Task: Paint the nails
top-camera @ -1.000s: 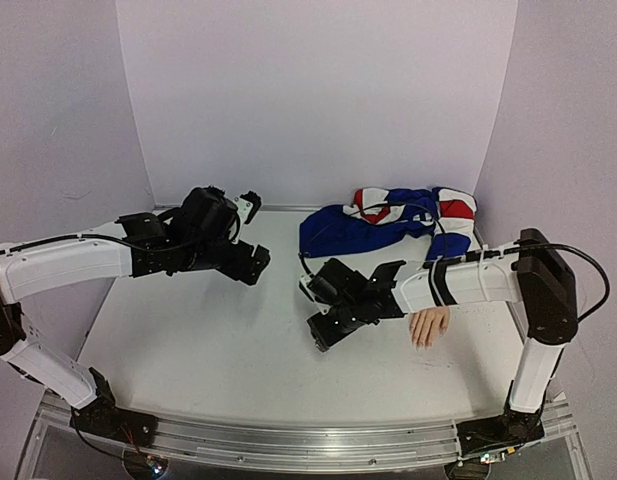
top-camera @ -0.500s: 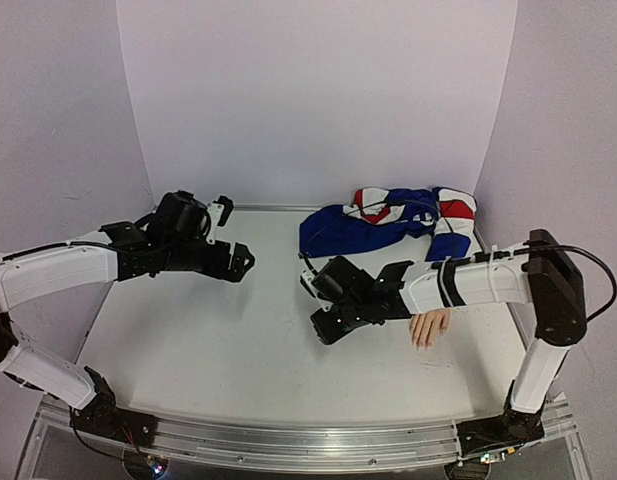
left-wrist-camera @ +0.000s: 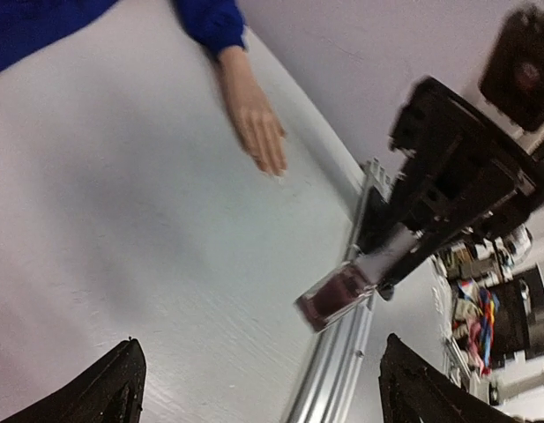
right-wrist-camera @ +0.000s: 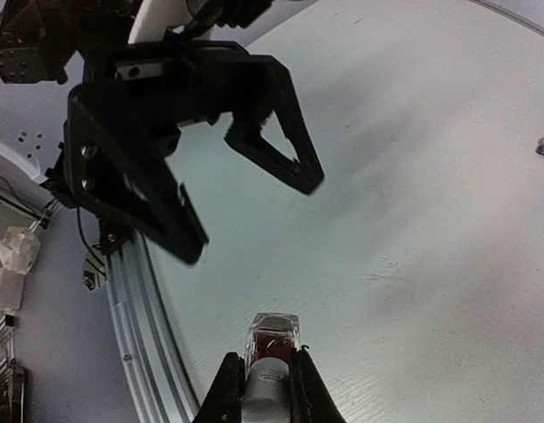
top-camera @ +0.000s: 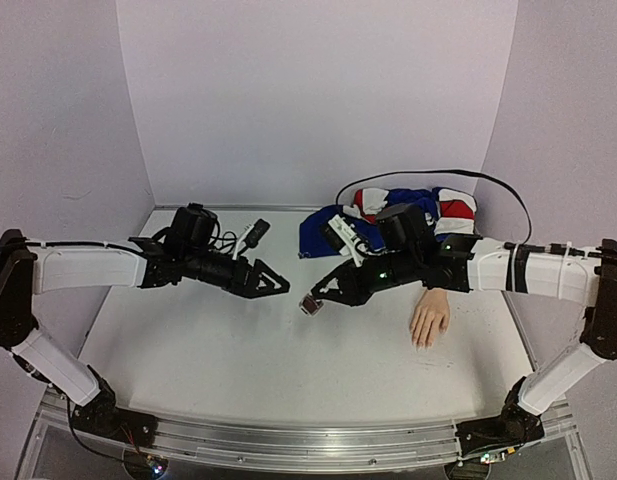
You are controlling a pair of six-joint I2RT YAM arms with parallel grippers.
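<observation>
The mannequin hand (top-camera: 429, 320) lies palm down on the right of the table, its blue sleeve (top-camera: 338, 228) running back into a heap of cloth. Its nails are too small to make out; its fingertips (left-wrist-camera: 273, 163) show in the left wrist view. My right gripper (top-camera: 321, 297) is shut on the white cap (right-wrist-camera: 268, 388) of a small dark red nail-polish bottle (top-camera: 310, 304), holding it above the table's middle. My left gripper (top-camera: 279, 287) stands open just left of the bottle (left-wrist-camera: 337, 296), pointing at it without touching it.
A red, white and blue cloth (top-camera: 438, 215) is bunched at the back right against the wall. The metal rail (top-camera: 288, 445) runs along the near edge. Purple walls close in the left, the back and the right.
My right arm has moved toward the back of the table and to the right. My left gripper has swung right toward it, so the two now face each other.
</observation>
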